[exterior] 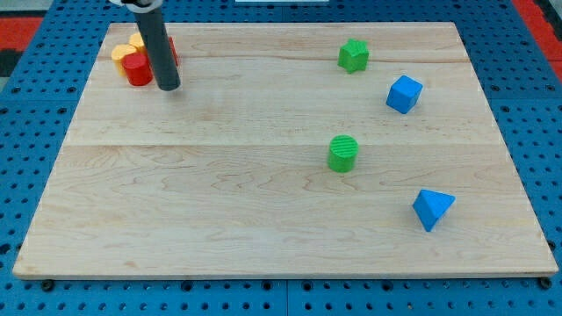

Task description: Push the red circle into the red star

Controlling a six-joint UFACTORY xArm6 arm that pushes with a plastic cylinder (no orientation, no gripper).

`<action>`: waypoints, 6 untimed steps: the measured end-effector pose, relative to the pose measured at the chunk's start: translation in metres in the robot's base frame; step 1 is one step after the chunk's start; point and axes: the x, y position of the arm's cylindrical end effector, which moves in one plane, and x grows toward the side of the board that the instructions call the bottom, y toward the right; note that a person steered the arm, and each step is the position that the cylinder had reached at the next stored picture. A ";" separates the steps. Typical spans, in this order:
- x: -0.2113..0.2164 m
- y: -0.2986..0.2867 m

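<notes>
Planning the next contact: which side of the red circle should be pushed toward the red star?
Probably its view-left wall: the red circle lies left of the red star, which is mostly hidden behind the rod. My tip stands at its right.

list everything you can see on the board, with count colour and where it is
red circle block: 1, red, top left corner of the view, just left of the rod
red block, shape hidden: 1, red, behind the rod, only a sliver shows at the rod's right edge
yellow blocks, shapes unclear: 2, yellow, top left corner, touching the red circle block
green star-like block: 1, green, top, right of centre
green cylinder block: 1, green, middle, right of centre
blue cube-like block: 1, blue, upper right
blue wedge-like block: 1, blue, lower right
wooden board: 1, pale wood, fills the view
my tip: 1, dark rod end, just right of the red circle block
</notes>
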 end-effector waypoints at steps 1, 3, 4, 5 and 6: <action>0.002 -0.046; -0.016 -0.067; -0.029 -0.046; -0.030 -0.045; -0.026 -0.012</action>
